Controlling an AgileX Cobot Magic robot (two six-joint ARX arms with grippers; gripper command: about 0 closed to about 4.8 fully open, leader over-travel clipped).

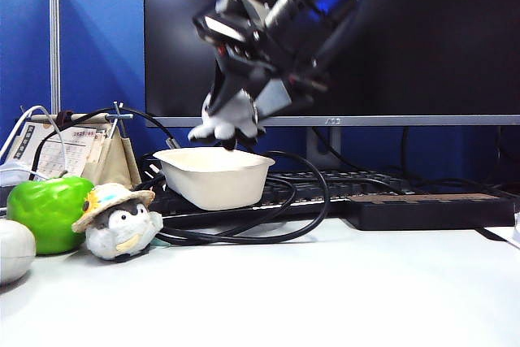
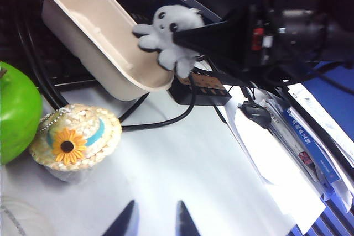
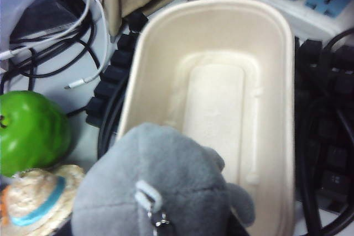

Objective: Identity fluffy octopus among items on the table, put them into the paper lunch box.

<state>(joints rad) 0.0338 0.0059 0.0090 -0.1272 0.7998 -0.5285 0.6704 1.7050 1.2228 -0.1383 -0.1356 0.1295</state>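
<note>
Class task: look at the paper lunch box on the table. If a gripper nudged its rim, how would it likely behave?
The paper lunch box looks thin-walled and empty, so probably light and easily pushed along. It appears to rest partly on cables and the keyboard, so it may tip. The right gripper, holding the fluffy octopus above its rim, should avoid pressing down.

A plain white tabletop [image 1: 349, 290] fills the foreground, evenly lit, with soft shadows. Along its far edge stands a large dark monitor [image 1: 422, 38], its screen off, with a silver lower bezel and a stand behind a black keyboard [image 1: 382, 188]. Black cables [image 1: 296, 229] loop across the tabletop in front of the keyboard. Blue partition panels [image 1: 97, 46] with a pale metal post [image 1: 54, 38] close off the far left corner, where a desk calendar [image 1: 61, 148] stands. In the left wrist view, papers [image 2: 276, 164] and a black power strip [image 2: 202, 88] lie at one side of the tabletop.
</note>
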